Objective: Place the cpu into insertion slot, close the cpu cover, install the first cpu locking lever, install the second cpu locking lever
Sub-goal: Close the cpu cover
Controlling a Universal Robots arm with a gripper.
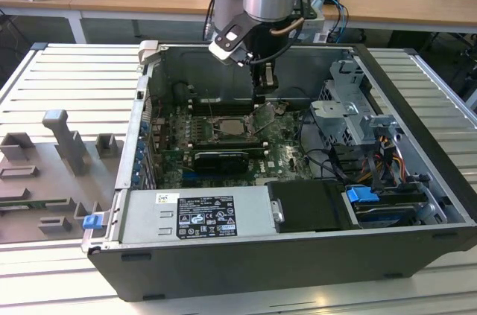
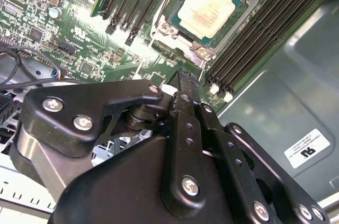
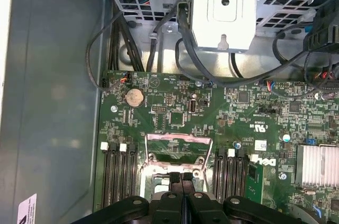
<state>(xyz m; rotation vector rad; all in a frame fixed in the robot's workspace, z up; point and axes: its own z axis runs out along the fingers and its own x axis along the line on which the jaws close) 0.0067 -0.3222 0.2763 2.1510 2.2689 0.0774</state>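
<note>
The end effector [image 3: 180, 177] hangs inside the open computer case [image 1: 246, 274] with its two fingers pressed together and nothing between them. The cpu [image 2: 209, 8] lies flat in the insertion slot [image 2: 170, 27], just past the fingertips and apart from them. The cpu cover [image 3: 179, 137] stands tilted up off the slot, just beside the fingertips; I cannot tell whether they touch it.

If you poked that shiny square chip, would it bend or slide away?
The cpu looks flat with a metal face, so it's probably stiff. It lies inside the insertion slot, so it likely wouldn't slide sideways.
</note>
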